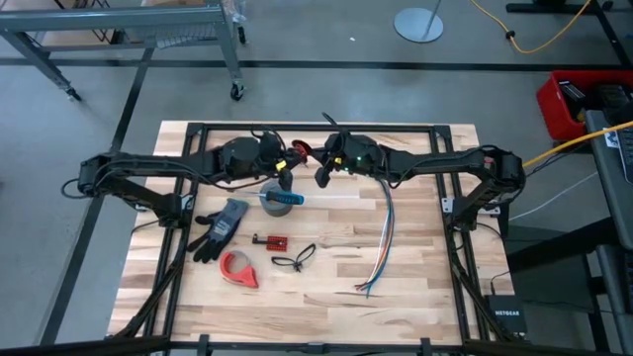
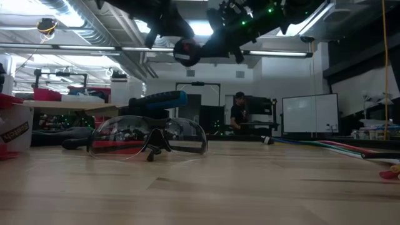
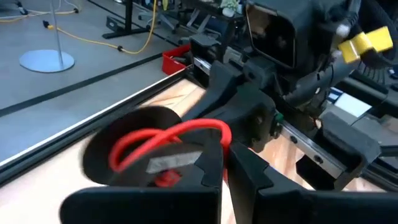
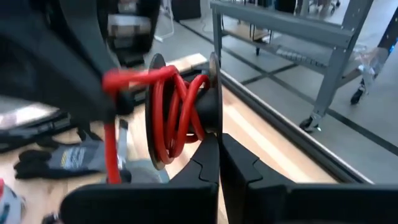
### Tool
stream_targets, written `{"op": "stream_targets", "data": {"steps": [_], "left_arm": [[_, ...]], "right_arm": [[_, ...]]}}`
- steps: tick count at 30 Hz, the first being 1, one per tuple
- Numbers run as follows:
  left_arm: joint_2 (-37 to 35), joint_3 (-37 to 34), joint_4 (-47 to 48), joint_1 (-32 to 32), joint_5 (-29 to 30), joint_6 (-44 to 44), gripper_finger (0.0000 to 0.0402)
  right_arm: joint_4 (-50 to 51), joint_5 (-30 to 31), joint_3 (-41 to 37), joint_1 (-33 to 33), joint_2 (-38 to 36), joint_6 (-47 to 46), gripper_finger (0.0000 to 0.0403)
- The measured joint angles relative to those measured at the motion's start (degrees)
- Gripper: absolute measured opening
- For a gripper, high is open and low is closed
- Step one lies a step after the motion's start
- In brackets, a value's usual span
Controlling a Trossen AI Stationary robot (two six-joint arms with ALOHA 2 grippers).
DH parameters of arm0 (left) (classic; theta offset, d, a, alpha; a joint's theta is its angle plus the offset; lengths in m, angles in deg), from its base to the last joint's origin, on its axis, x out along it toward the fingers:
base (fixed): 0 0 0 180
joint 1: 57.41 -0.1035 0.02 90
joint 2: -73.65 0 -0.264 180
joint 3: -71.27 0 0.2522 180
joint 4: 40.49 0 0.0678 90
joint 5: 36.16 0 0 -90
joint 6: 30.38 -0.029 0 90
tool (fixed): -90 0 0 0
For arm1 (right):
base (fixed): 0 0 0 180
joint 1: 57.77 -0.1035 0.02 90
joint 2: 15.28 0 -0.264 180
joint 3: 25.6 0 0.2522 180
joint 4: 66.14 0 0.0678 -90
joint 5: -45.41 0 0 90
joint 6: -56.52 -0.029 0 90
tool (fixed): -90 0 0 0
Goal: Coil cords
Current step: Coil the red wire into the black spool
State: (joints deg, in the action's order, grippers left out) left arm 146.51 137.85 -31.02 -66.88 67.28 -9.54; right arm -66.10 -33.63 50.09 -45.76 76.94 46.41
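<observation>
Red cord (image 4: 172, 109) is wound around a small black spool (image 4: 214, 102) with two flat round sides. The spool is up in the air, above the far middle of the wooden table (image 1: 415, 297), between the two arms. The right gripper (image 4: 219, 146) has its jaws pressed together on the edge of the spool. The left gripper (image 3: 225, 158) has its jaws pressed together on the red cord, right beside the spool. Down on the table, near the middle, lie a grey tape roll (image 1: 278, 199), a dark glove (image 1: 222, 226), a red tape holder (image 1: 238, 269) and a pair of clear safety glasses (image 1: 294, 259). Long colourful wires (image 1: 383, 242) lie to the right.
</observation>
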Motion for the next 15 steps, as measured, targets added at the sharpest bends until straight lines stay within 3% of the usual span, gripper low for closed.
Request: {"op": "stream_targets", "data": {"steps": [15], "left_arm": [[1.9,0.1,-2.7,1.2,0.3,-3.1,0.0005]], "right_arm": [[-10.4,0.0,0.0,0.0,-0.1,-0.1,0.0]]}}
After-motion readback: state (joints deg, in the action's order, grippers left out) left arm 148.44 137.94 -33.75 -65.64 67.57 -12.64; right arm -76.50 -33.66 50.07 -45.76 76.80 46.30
